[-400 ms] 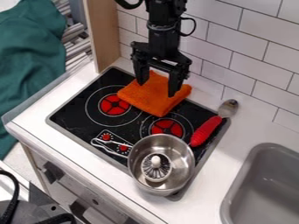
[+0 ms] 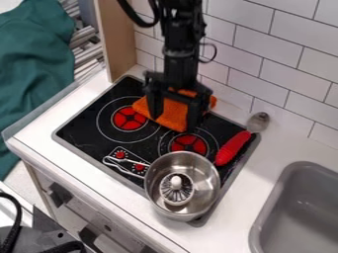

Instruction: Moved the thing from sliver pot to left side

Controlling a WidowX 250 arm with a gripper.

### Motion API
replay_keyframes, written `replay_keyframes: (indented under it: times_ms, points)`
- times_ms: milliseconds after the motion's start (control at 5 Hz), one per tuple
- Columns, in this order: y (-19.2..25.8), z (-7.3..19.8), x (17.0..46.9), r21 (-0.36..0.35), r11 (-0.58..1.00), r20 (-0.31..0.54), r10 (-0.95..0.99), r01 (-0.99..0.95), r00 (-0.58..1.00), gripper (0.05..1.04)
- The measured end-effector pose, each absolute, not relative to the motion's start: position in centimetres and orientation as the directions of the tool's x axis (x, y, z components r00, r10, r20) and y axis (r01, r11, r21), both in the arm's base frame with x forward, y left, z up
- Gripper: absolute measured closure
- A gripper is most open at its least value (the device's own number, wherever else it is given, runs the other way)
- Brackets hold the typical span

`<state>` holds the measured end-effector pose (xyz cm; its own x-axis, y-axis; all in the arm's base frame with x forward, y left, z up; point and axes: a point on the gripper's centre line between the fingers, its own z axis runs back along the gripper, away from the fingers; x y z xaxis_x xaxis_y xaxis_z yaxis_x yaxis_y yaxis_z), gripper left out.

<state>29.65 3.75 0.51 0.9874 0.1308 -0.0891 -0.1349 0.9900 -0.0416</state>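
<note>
The white bench [image 2: 267,160] carries a black stove [image 2: 82,133], and on the stove's near right part sits the silver pot [image 2: 206,174]. The arm [image 2: 180,44] comes down from the far edge, and its tool [image 2: 174,122] hangs in front of an orange cloth [image 2: 170,112]. The tool's two fingers stand spread, one to the left and one to the right, the right one a little nearer; cloth shows between them, and nothing looks pinched.

The task's thing, a round brush-like piece [image 2: 177,189], lies inside the pot, at about its middle. From the tool it is almost straight to the near side, with hardly any shift left or right, and the pot's far rim lies between the two. So the coming move seems to call for a carry over that rim, then a descent within the walls; too low a path could knock the pot.

Seen from above, the piece has no clear long axis. Its smallest part, the pale knob [image 2: 176,181] at the middle, stands up and seems the likeliest grip, the fingers closing on it from left and right.
</note>
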Motion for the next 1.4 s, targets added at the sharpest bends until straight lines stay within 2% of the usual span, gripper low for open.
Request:
replay_keyframes:
  times_ms: [200, 400, 800, 1200, 1400]
  points:
    - [2.5, 2.3, 27.7, -0.012, 0.985, -0.059, 0.171, -0.172, 0.984, 0.081]
    - [0.7, 3.5, 24.7, 0.017, 0.98, -0.067, 0.199, -0.198, 0.978, 0.081]
    - [-0.4, 1.9, 22.3, -0.003, 0.972, -0.101, 0.235, -0.237, 0.967, 0.081]
    - [-1.5, 0.2, 22.6, -0.082, 0.957, -0.02, 0.279, -0.28, 0.96, 0.081]
    - [-2.2, -0.7, 22.6, -0.076, 0.957, -0.035, 0.277, -0.279, 0.96, 0.081]
